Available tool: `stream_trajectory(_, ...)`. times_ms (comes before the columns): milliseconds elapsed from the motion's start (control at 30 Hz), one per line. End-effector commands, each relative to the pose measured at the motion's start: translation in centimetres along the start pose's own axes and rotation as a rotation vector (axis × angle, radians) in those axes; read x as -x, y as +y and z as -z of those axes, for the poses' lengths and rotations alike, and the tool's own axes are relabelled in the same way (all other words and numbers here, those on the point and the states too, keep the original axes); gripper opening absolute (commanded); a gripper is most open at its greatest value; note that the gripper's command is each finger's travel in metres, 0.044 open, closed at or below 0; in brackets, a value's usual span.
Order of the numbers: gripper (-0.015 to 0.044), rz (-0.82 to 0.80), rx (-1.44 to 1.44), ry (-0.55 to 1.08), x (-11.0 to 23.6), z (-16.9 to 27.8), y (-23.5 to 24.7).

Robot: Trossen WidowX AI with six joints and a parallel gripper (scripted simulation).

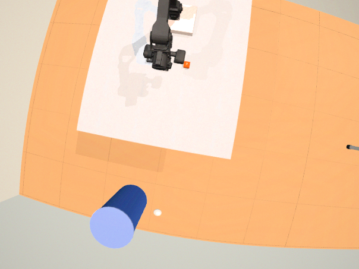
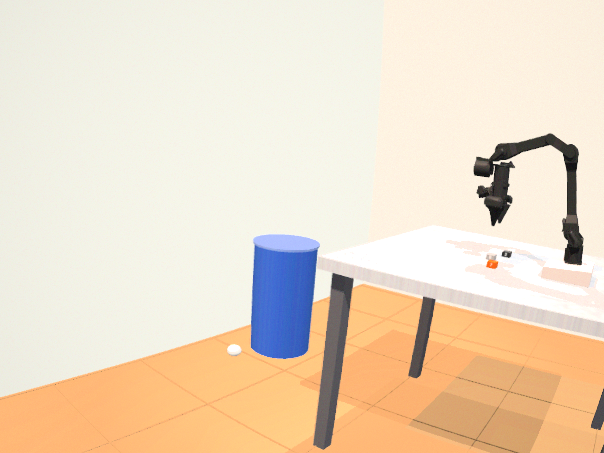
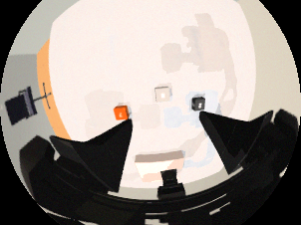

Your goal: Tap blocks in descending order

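Blocks, 3 of them, sit in a short row on the white table [image 2: 403, 266] below the gripper [image 2: 496, 219]: an orange block [image 3: 121, 112], a white block [image 3: 161, 94] and a black block [image 3: 198, 103]. In the wrist view the white one lies between the 2 spread fingers, the orange one lies just off the tip of the left-hand finger in that picture, and the black one just off the tip of the other. The digits on them are too small to read.

From its base [image 2: 573, 251] the arm [image 2: 534, 145] rises upright, bends at the elbow and reaches out level, with the wrist turned so the gripper points straight down. The gripper hangs well above the table, its fingers spread wide with nothing between them, touching no block.

From the top view the gripper body hides the white and black blocks; only the orange one shows, just beside it. A flat pale slab [image 1: 184, 25] lies under the arm near the base. On the floor well away stand a blue barrel [image 2: 283, 296] and a small white ball [image 2: 233, 349] beside it.
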State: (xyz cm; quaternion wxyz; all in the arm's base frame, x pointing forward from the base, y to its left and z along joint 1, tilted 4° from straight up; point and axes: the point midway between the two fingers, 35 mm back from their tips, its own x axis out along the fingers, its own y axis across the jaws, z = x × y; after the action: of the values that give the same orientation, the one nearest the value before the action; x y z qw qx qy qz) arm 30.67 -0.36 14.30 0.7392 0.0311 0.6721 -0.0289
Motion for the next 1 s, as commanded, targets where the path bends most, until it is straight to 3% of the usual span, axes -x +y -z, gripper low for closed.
stream_trajectory(0, 0.04, -0.006, 0.017, -0.001, 0.1, -0.1, -2.1)
stream_trajectory(67, 0.04, -0.006, 0.017, -0.001, 0.1, -0.1, -2.1)
stream_trajectory(133, 0.0348, -0.006, 0.017, -0.001, -1.0, -0.2, -2.1)
stream_trajectory(300, 0.0216, -0.006, 0.016, 0.0, -7.8, -0.1, -2.0)
stream_trajectory(533, 0.0032, -0.006, 0.016, 0.0, -8.1, 0.0, -2.0)
stream_trajectory(967, 0.002, -0.006, 0.016, 0.0, -8.1, 0.0, -2.0)
